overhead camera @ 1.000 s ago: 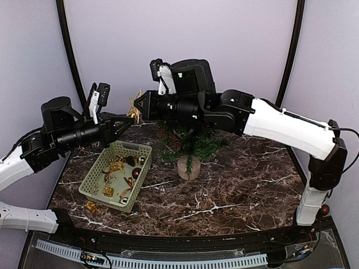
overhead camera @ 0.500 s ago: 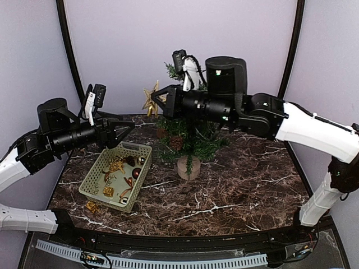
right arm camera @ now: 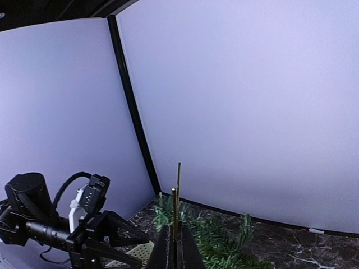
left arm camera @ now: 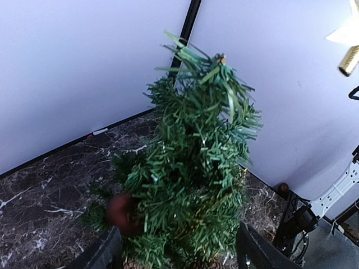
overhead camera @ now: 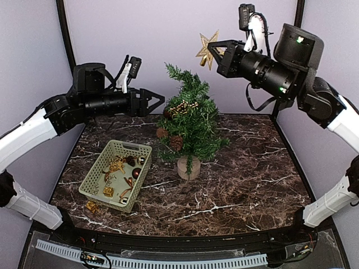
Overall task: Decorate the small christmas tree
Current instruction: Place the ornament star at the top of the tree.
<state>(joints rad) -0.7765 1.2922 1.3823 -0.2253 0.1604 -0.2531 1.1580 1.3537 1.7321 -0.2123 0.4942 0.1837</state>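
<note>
Marble table [overhead camera: 252, 185] — small christmas tree [overhead camera: 190, 126], green basket [overhead camera: 105, 203], loose gold ornament [overhead camera: 92, 207].

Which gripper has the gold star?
The right gripper, held high, pinches the gold star; the left gripper, beside the small christmas tree, is open and empty.

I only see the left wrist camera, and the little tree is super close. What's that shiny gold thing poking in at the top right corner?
Observer: A gold star, pinched in the shut right claw, above and right of the small christmas tree tip.
Operator: Where are the other decorations?
Observer: In a pale green basket on the table, left of the tree.
Operator: Are they all inside it?
Observer: No, one gold piece lies on the table by the basket's near corner.
</note>
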